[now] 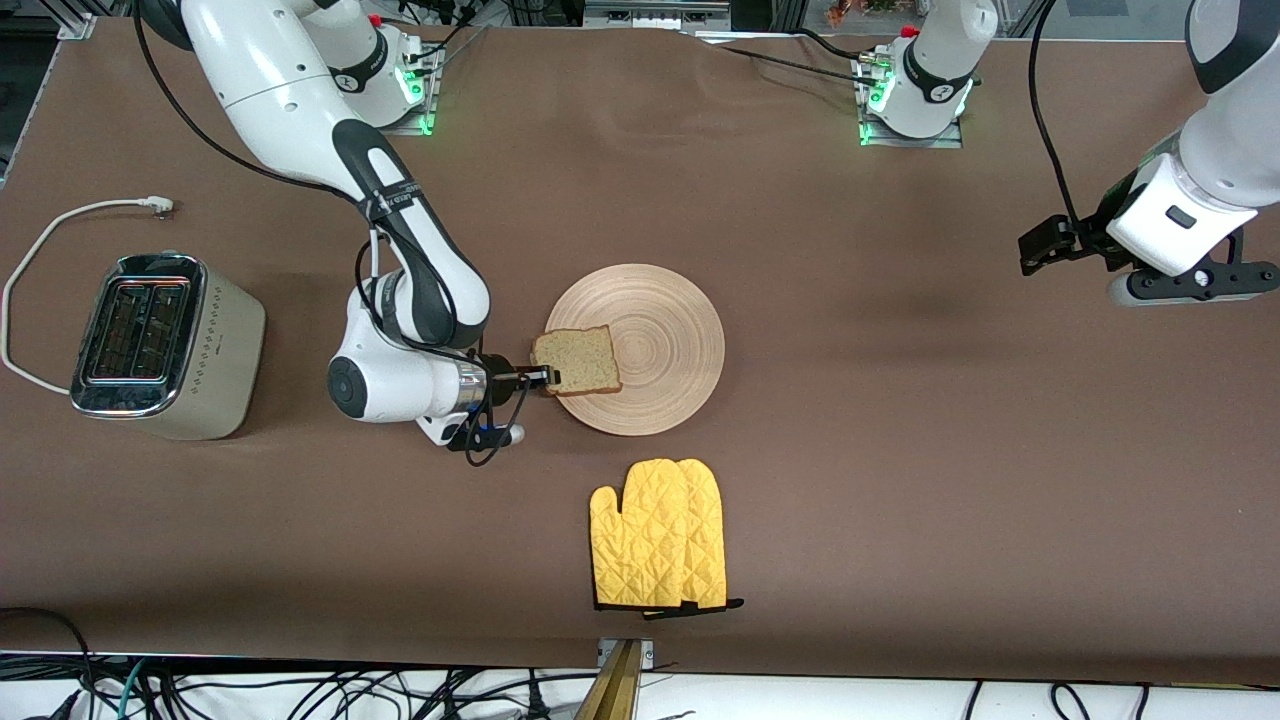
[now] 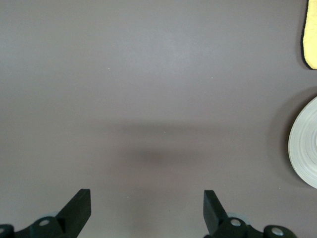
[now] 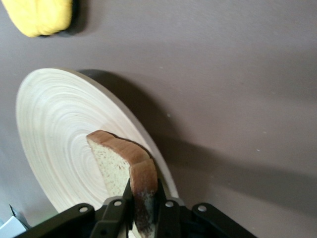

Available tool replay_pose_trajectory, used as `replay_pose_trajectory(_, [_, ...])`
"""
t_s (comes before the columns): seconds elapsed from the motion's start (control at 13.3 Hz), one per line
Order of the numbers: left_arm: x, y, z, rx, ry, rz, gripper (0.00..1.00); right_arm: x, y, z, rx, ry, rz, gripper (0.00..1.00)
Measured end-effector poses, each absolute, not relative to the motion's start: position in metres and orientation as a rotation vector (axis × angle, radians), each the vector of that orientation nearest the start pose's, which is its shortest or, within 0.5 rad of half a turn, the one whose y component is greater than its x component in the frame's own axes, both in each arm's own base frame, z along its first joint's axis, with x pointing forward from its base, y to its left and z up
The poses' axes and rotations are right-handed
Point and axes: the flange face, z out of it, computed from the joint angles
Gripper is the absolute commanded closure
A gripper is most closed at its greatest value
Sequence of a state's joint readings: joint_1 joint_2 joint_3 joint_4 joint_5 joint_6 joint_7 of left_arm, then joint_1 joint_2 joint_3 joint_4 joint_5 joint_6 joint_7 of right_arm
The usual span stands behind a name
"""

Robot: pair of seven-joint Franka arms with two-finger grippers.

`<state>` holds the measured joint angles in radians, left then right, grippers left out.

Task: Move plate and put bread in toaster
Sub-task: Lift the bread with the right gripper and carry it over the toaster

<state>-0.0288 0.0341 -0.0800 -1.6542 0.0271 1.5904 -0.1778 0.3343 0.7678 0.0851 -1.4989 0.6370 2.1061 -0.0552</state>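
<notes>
The pale wooden plate [image 1: 650, 345] lies mid-table, and it also shows in the right wrist view [image 3: 54, 134]. The brown bread slice [image 1: 577, 360] is at the plate's edge toward the right arm's end. My right gripper [image 1: 547, 378] is shut on the bread's crust edge [image 3: 143, 191], one finger on each face. The cream toaster [image 1: 165, 345] with its chrome top stands at the right arm's end of the table, slots empty. My left gripper [image 2: 147, 210] is open and empty, waiting high over bare table at the left arm's end, and it also shows in the front view [image 1: 1190, 285].
A yellow quilted oven mitt [image 1: 660, 548] lies nearer the front camera than the plate. The toaster's white cord [image 1: 45, 250] loops on the table beside the toaster.
</notes>
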Motion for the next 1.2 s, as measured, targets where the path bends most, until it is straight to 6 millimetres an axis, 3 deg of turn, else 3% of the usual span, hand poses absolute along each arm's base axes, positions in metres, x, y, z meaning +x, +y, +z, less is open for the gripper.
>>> replay_pose_trajectory(0.15, [0.558,-0.064,0.568,-3.099,-0.085,0.144,0.00,0.640,0.308,0.228,-2.567,-0.122,0.335,1.00])
replay_pose_trajectory(0.3, [0.558,-0.066,0.569,-3.099,-0.081,0.143,0.00,0.645,0.299,0.265,-2.562,-0.180,0.384,1.00])
replay_pose_trajectory(0.37, [0.557,-0.068,0.569,-3.099,-0.076,0.143,0.00,0.651,0.283,0.291,-2.577,-0.212,0.424,1.00])
replay_pose_trajectory(0.6, [0.556,-0.073,0.569,-3.098,-0.060,0.150,0.00,0.666,0.205,0.363,-2.642,-0.219,0.557,1.00])
replay_pose_trajectory(0.82, [0.555,-0.076,0.569,-3.098,-0.050,0.155,0.00,0.671,0.134,0.403,-2.807,-0.184,0.631,1.00])
replay_pose_trajectory(1.2, [0.555,-0.078,0.569,-3.097,-0.047,0.157,0.00,0.659,0.049,0.455,-3.152,-0.144,0.712,1.00])
